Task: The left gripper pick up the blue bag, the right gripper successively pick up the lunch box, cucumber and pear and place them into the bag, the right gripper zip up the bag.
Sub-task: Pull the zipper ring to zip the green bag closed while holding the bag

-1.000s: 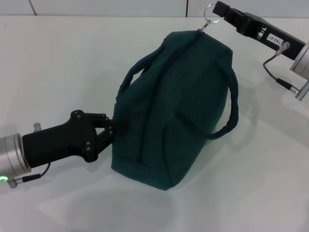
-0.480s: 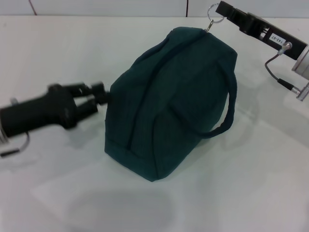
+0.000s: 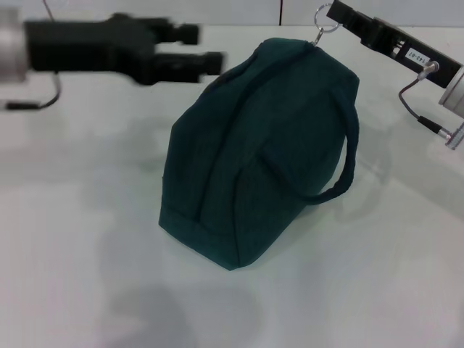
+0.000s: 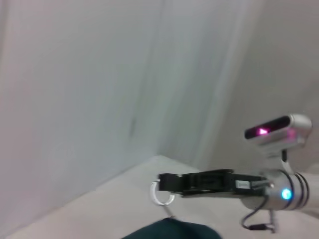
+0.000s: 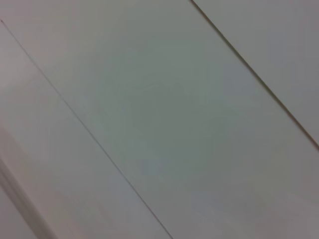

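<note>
While the blue bag (image 3: 261,152) sits zipped shut at the centre of the table (image 3: 87,239), its zipper ring (image 3: 326,16) at 1 o'clock is held in the closed jaws of the right gripper (image 3: 338,13). Left gripper (image 3: 199,52) hovers at 11 o'clock, jaws over half open, holding nothing, just beside the bag.

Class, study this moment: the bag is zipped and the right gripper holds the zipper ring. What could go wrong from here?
1. The right gripper holds the zipper ring at the bag's far end; pulling further could tip or drag the bag, since nothing else steadies it.
2. The left gripper, open and close beside the bag, might catch its near handle.
</note>
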Controlling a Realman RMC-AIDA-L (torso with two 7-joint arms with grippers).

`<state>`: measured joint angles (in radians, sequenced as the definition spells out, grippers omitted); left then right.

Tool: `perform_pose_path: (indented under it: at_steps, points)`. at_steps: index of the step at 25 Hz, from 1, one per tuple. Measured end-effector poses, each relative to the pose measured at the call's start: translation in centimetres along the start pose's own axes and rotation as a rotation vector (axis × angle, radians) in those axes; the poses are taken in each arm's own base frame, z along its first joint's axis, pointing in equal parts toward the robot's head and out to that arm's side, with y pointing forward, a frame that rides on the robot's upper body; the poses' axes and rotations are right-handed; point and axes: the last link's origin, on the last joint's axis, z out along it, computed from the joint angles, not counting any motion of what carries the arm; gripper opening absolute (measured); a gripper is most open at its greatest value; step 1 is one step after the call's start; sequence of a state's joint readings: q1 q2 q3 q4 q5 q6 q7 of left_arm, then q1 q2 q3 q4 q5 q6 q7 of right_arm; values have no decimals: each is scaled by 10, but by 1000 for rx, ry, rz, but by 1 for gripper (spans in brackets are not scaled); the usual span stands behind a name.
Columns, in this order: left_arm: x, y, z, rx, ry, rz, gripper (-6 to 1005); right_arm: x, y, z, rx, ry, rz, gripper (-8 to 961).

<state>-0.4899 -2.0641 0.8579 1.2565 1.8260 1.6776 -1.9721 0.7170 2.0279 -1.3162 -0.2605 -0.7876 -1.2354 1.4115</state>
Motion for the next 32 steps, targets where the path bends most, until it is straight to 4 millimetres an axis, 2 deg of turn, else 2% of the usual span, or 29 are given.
perform_pose_path:
  at_steps: [2,4,10,12,17,24,26,32]
  points:
    - [13,8,13,-7,-62,5,718,0,-1,0,5,1,0,18]
    - [24,17,27,3,-129,12,748,0,-1,0,6,0,0,18]
    - [30,26,58,69,-238,2,838,0,-1,0,5,0,-1,19]
    - [29,24,62,93,-263,-14,868,0,-1,1,4,1,-1,19]
    - [24,20,68,133,-308,-31,863,0,0,1,1,2,-1,19]
    - [19,13,62,177,-244,-70,855,0,0,1,0,4,-1,19]
    - [18,13,60,174,-237,-58,652,0,0,1,0,4,-1,20]
    - [17,15,59,154,-235,-55,440,1,0,1,0,6,1,20]
